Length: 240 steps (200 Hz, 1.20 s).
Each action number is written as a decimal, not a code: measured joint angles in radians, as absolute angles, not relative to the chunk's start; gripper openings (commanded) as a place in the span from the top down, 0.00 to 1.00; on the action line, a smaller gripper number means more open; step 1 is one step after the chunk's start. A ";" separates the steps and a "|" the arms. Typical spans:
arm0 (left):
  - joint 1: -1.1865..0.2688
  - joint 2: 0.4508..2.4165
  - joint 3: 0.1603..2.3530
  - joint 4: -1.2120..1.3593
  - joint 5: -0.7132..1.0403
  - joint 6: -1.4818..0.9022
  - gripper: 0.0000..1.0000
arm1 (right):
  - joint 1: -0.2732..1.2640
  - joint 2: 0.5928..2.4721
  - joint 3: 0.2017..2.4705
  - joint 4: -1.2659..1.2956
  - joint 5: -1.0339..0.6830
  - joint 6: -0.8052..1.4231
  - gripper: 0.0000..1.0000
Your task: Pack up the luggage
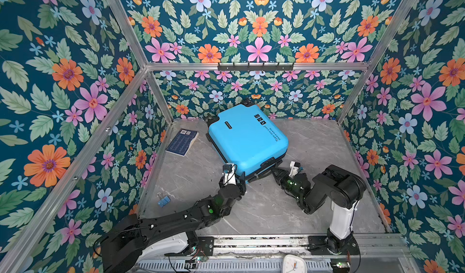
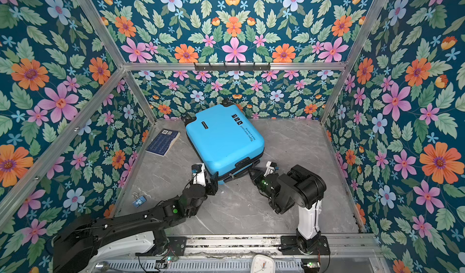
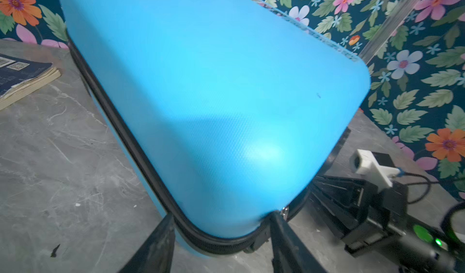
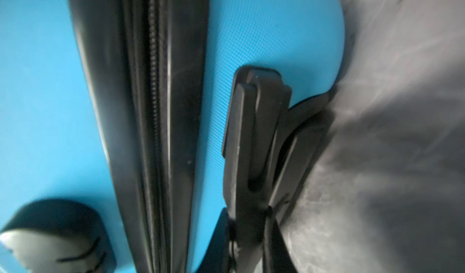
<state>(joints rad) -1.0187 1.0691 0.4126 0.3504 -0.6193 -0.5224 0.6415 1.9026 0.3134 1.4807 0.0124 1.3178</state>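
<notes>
Two-handed step, probably unzipping: with the closed blue suitcase [image 1: 247, 138] lying on its broad side midway across the marble table [image 1: 314, 143], near a paperback book [image 1: 182, 142], brace with the right gripper [image 1: 275, 171], fingers closed on the side handle [image 1: 268, 161]. Shift the left gripper [image 3: 221, 219], jaws spread astride the near corner, toward the metal zipper pull [image 3: 284, 210], then close on that tab alone, not the zipper tape.
</notes>
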 measured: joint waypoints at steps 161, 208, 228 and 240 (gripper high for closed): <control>-1.137 1.040 0.248 0.400 -0.659 -0.489 0.40 | 0.926 1.984 0.411 1.489 0.429 1.422 1.00; -1.137 1.263 0.337 0.512 -0.719 -0.439 0.40 | 0.933 1.984 0.411 1.489 0.441 1.425 1.00; -1.137 1.298 0.347 0.551 -0.733 -0.438 0.40 | 0.939 1.984 0.411 1.488 0.452 1.428 1.00; -1.137 1.316 0.358 0.564 -0.742 -0.439 0.40 | 0.943 1.985 0.411 1.488 0.457 1.429 1.00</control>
<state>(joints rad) -1.1366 1.3159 0.3580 0.5644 -0.7422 -0.4385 0.9428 1.9850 0.4110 1.4883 0.4572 1.4292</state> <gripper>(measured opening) 0.604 0.151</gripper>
